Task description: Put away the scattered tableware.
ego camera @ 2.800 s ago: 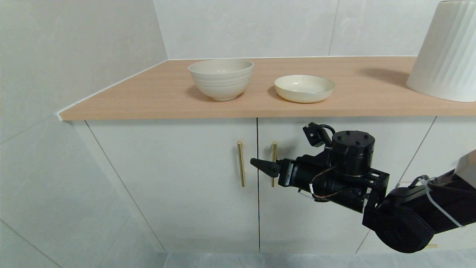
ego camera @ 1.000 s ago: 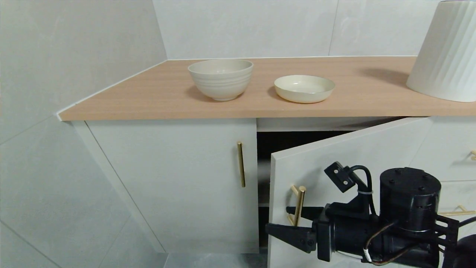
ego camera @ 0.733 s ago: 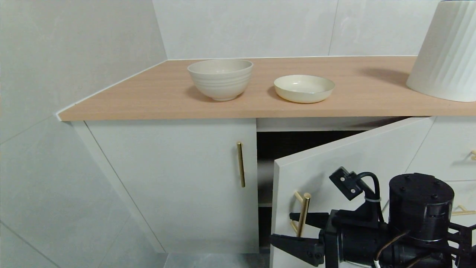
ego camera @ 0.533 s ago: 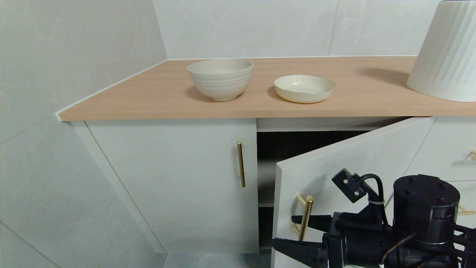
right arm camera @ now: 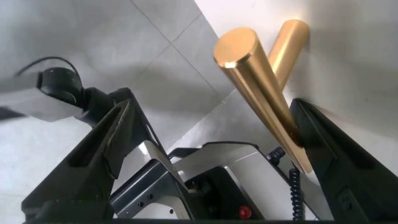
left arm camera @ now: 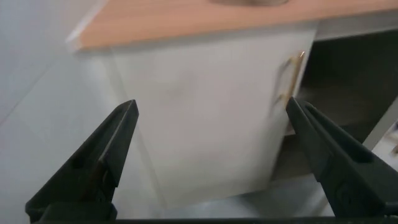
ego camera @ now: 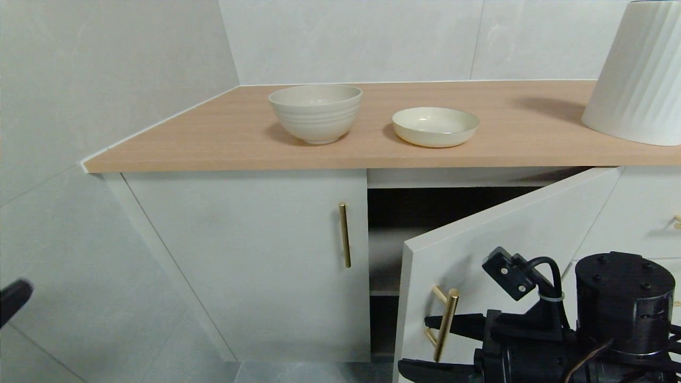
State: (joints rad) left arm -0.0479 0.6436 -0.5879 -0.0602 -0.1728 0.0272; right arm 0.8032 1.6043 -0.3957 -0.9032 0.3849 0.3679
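The right pincer (ego camera: 414, 343) gapes wide around the gold handle (ego camera: 444, 324) of the open door (ego camera: 505, 223), one finger against the bar. Above it, the bowl (ego camera: 316, 111) and the dish (ego camera: 435, 126) sit on the countertop (ego camera: 213, 143). The left pincer (left arm camera: 211, 143) is spread wide and holds nothing.

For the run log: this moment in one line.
right pincer: open, straddling gold handle of half-open white cabinet door | left pincer: open, empty | beige ribbed bowl, cream shallow dish: on wooden countertop

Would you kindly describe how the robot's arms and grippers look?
Both are matte black. The right gripper has long tapering fingers, a bolt-studded cylindrical wrist housing, a small bracket-mounted box, and a looped black cable cinched by a white tie. The left gripper shows matching wedge-shaped fingers.
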